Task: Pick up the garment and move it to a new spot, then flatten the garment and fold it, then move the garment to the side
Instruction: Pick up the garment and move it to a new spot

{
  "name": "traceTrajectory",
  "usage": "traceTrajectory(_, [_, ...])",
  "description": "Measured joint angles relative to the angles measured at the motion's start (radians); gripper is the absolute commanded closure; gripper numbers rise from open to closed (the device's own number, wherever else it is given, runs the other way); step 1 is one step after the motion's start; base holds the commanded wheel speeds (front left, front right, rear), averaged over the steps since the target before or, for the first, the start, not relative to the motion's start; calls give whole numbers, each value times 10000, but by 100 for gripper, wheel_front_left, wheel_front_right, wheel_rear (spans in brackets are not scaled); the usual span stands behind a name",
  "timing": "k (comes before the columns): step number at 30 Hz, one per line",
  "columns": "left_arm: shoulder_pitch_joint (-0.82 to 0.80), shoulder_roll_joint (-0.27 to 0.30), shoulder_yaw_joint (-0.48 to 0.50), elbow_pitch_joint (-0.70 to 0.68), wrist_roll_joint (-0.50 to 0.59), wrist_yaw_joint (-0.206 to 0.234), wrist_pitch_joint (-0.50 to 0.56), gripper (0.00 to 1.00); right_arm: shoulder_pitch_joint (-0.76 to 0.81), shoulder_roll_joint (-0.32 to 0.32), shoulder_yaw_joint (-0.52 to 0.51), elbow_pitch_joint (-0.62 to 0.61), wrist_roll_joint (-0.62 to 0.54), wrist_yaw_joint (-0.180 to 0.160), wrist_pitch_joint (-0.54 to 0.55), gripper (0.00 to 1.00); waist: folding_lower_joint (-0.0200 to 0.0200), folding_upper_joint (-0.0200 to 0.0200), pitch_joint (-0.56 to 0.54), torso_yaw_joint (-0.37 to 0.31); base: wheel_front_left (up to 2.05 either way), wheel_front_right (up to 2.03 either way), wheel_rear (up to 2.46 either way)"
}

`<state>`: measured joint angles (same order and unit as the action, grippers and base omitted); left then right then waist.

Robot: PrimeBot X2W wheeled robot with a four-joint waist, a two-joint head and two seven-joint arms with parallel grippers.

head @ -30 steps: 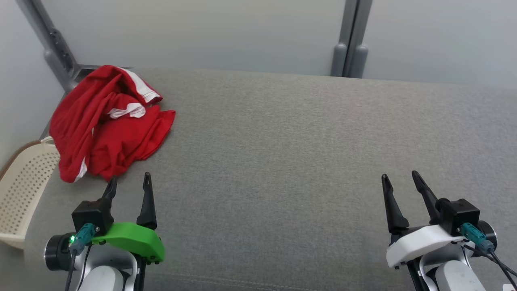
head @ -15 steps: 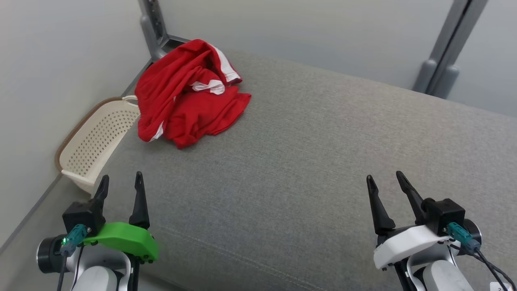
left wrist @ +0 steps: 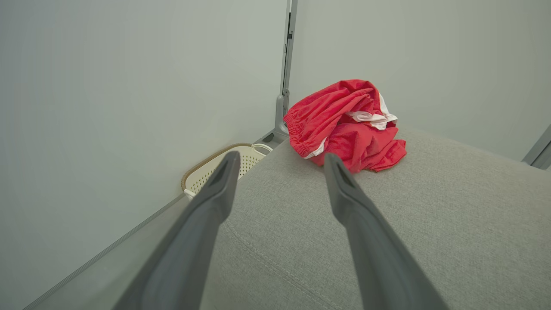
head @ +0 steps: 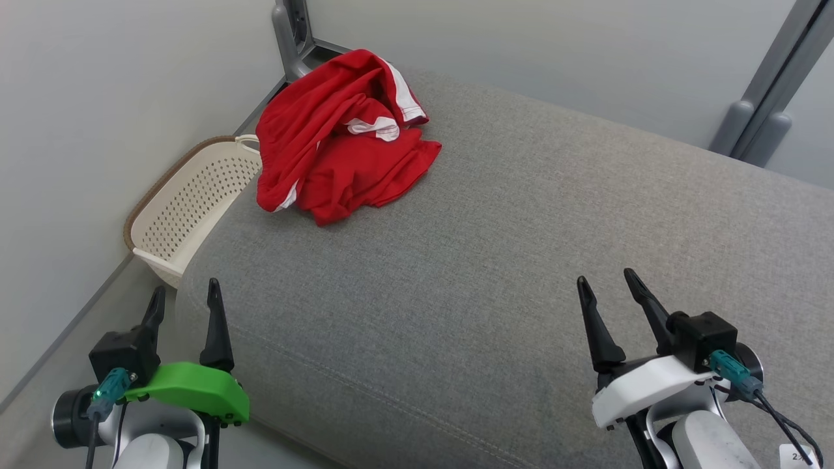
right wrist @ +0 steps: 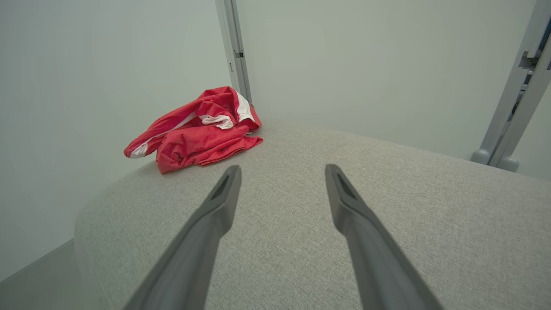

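The first step, picking up the garment (head: 339, 143), is only just getting under way. The left jaws and right jaws are both standing wide and empty. The garment is lying crumpled on the cushion (head: 495, 260), well ahead of the left jaws and far ahead-left of the right jaws. The next move is probably calling for a forward reach to close on a raised fold.

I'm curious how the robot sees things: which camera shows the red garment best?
The head view: it looks down on the whole crumpled garment, white trim included. The left wrist view shows it side-on, waistband facing; the right wrist view shows it low and side-on.
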<state>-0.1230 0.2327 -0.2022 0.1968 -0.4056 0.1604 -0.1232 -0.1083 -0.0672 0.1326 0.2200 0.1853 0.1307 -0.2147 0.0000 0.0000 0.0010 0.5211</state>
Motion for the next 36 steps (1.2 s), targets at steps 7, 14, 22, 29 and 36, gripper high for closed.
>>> traceTrajectory(7, [-3, 40, -54, -23, -59, 27, 77, 0, 0, 4, -23, 38, 31, 0, -71, 0, 0, 0, -13, -13, 0, 0, 0])
traceTrajectory(14, [-481, 278, -211, -255, -169, -332, 378, 0, -4, 12, -6, 54, 29, 0, -75, 0, 0, 0, 30, 11, 0, 0, 0])
traceTrajectory(22, [-2930, 876, -219, -372, -278, -1030, 1365, 0, -36, 17, 29, -161, -132, 0, -35, 0, 0, 0, 179, -31, 0, 0, 0])
traceTrajectory(29, [-5159, 1055, 4, 1501, -938, -1586, 2391, 0, -485, -58, 82, -556, -389, 2, 157, 0, 0, 0, 678, -493, 0, 0, 0])
traceTrajectory(36, [-6808, 1302, 359, 4247, -1624, -2071, 3204, 0, -1127, -176, 228, -757, -514, 2, 222, 0, 0, 0, 1633, -1256, 0, 0, 0])
